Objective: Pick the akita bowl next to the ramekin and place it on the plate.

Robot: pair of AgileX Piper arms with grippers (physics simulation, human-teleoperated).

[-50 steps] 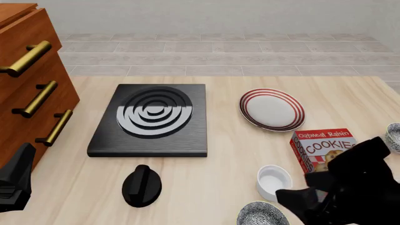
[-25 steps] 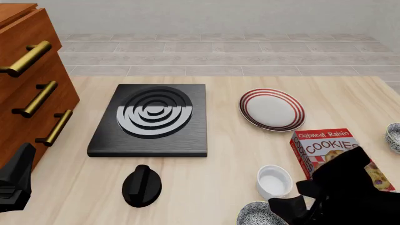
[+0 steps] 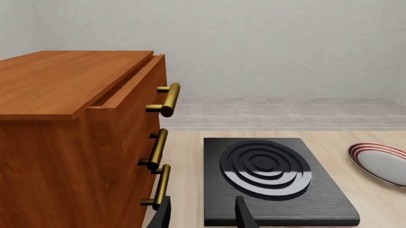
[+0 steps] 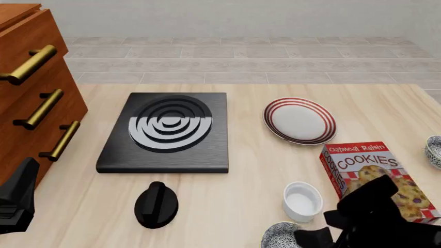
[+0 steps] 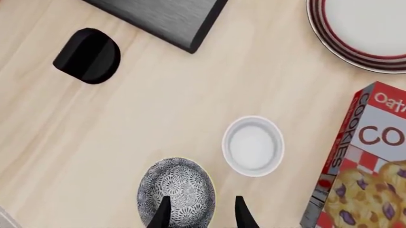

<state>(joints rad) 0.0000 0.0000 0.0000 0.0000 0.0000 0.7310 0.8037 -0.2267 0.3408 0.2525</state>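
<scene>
- The akita bowl (image 5: 177, 191) sat on the light wooden worktop (image 4: 234, 201) at its near edge, just beside the plain white ramekin (image 4: 302, 200) and not touching it; in the front view only part of the bowl's speckled rim (image 4: 280, 237) showed at the frame's bottom.
- The right hand (image 5: 199, 213) hovered above the bowl, its two dark fingers (image 5: 161, 212) spread apart and framing the bowl's patterned surface in the right wrist view. I could not tell whether the tips touched the bowl; nothing was gripped.
- In the front view the right arm's dark body (image 4: 382, 217) covered the lower right corner, overlapping the lower part of the Oatmeal Raisin Cookies box (image 4: 368, 165).
- The plate (image 4: 300, 120), white with red rings, lay farther back on the worktop, beyond the cookie box and well apart from the bowl.
- A second speckled bowl (image 4: 434, 150) was cut by the right edge of the front view.
- A black stove plate with concentric rings (image 4: 169, 129) lay left of the plate, and a black knob (image 4: 156, 204) lay nearer, in front of it.
- The left hand (image 3: 201, 216) was held low beside the wooden drawer chest (image 3: 76, 142) with brass handles, its fingers apart and empty.
</scene>
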